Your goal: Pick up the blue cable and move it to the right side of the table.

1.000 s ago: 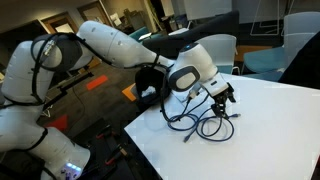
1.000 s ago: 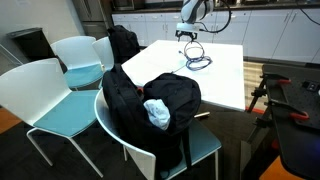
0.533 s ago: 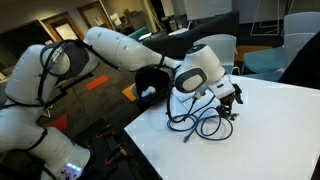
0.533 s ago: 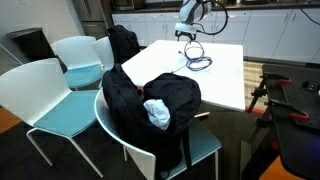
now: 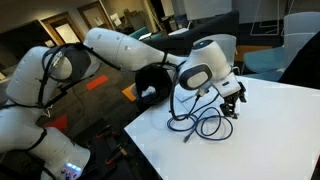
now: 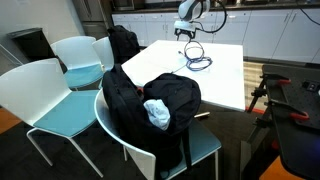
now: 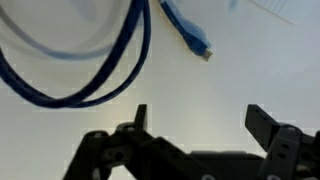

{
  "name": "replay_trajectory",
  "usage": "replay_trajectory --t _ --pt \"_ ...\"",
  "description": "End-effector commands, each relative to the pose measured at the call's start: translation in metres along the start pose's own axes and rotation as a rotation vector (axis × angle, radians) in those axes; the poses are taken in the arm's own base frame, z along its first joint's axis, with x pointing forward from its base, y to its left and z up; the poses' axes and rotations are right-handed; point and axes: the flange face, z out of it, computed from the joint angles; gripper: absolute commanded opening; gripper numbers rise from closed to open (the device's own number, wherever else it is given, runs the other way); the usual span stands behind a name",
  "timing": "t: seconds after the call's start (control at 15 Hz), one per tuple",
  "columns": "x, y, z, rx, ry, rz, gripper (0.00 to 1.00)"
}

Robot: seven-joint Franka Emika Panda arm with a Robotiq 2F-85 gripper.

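Observation:
The blue cable (image 5: 200, 123) lies in loose coils on the white table (image 5: 270, 140). It also shows in an exterior view (image 6: 197, 61) as a dark tangle. In the wrist view its loops (image 7: 80, 70) fill the upper left, and its free end with a plug (image 7: 190, 32) points down to the right. My gripper (image 5: 236, 102) hovers just above the table at the coil's far side, also seen in an exterior view (image 6: 187, 34). In the wrist view the gripper (image 7: 200, 120) is open and empty, with bare table between the fingers.
A black backpack (image 6: 152, 102) sits on a teal chair (image 6: 205, 145) at the near end of the table. More white-and-teal chairs (image 6: 78, 60) stand beside it. A second dark bag (image 6: 124, 44) lies on a farther chair. The table edge (image 5: 140, 140) is close to the coil.
The arm and gripper have moved slightly to the right along the table, still at the coil's far side. The cable has not moved.

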Motion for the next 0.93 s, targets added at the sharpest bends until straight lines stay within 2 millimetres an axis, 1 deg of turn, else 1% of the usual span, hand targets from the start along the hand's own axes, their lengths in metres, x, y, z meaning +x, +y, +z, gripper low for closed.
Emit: replay_trajectory --t 0.0,0.2,0.53,0.87 --pt "-0.009 -0.016 0.011 0.034 -0.018 -0.032 1.0" --pt "-0.024 -0.024 0.024 0.006 -0.028 -0.052 1.0" --pt "-0.043 -0.028 0.047 -0.032 -0.035 -0.098 1.0" --pt "-0.055 -0.031 0.061 -0.073 -0.046 -0.141 1.0"
